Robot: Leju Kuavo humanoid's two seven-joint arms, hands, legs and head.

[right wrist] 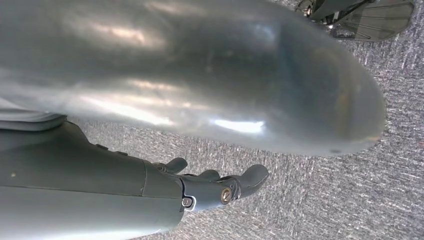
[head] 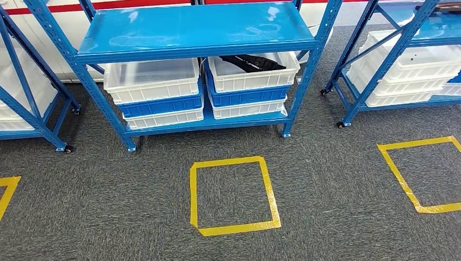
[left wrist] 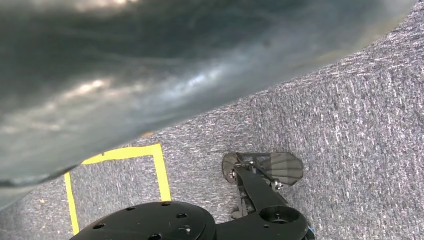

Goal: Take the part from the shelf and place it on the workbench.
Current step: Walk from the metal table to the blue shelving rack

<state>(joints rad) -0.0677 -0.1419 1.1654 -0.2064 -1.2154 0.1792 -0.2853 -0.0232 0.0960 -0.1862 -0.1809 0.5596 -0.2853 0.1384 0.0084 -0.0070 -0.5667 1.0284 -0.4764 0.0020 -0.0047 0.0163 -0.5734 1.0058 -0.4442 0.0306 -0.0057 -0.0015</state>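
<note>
No legible writing on shelf (head: 195, 32) bins (head: 152, 81).

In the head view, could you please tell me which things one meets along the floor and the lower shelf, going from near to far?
Yellow tape square on the carpet → the shelf's blue lower deck → stacked white and blue bins → dark part lying in the right top bin.

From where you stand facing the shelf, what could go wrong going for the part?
The dark part lies deep in the top right white bin, close under the blue upper shelf, so an arm may well knock that shelf. The right hand hangs at the robot's side, far from it.
</note>
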